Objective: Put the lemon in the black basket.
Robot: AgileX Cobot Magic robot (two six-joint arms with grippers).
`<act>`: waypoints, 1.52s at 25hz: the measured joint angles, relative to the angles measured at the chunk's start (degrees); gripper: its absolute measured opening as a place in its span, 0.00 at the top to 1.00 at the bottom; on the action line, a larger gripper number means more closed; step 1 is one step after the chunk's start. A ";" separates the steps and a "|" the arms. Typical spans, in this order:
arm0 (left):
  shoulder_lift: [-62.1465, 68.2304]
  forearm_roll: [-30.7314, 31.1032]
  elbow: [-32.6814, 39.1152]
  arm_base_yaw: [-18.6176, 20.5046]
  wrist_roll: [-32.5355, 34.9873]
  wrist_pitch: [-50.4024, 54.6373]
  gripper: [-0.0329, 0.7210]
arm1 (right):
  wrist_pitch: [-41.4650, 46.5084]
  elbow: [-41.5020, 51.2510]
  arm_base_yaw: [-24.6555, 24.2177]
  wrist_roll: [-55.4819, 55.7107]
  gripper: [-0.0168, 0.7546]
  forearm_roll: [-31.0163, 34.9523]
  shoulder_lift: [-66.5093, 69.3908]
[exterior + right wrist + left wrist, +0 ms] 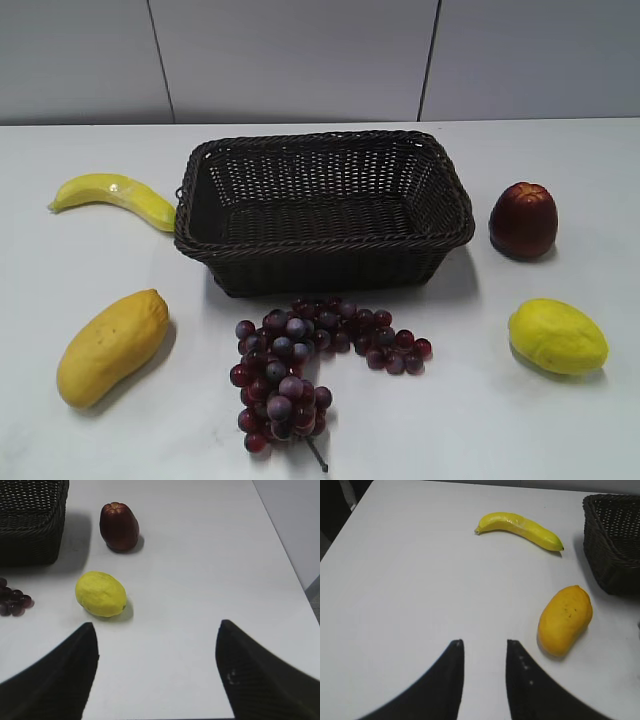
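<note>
Lemon (100, 593): we see it on the white surface (200, 555), ahead and left of our right gripper (156, 672).
Right gripper: wide open, holding nothing.
Black basket (31, 520): at the centre, towards the back of the table, empty.

A plain white worktop (560, 160) fills most of the exterior view, matte and evenly lit, with only soft shadows on it. Behind the worktop's far edge stands a pale grey panelled wall (300, 60), split by two thin dark vertical seams. In the right wrist view, grey floor (295, 525) shows beyond the worktop's right edge.
</note>
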 joint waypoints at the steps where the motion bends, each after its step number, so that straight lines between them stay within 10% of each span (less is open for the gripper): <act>1: 0.00 0.00 0.00 0.00 0.00 0.00 0.65 | 0.00 0.00 0.00 0.00 0.21 0.00 0.00; 18: 0.00 0.00 0.00 0.00 0.00 0.00 0.65 | -7.90 -4.47 0.00 -0.05 0.21 0.00 5.50; 38: 0.00 0.00 0.00 0.00 0.00 0.00 0.65 | -23.14 -10.07 6.82 -28.44 0.11 14.72 68.38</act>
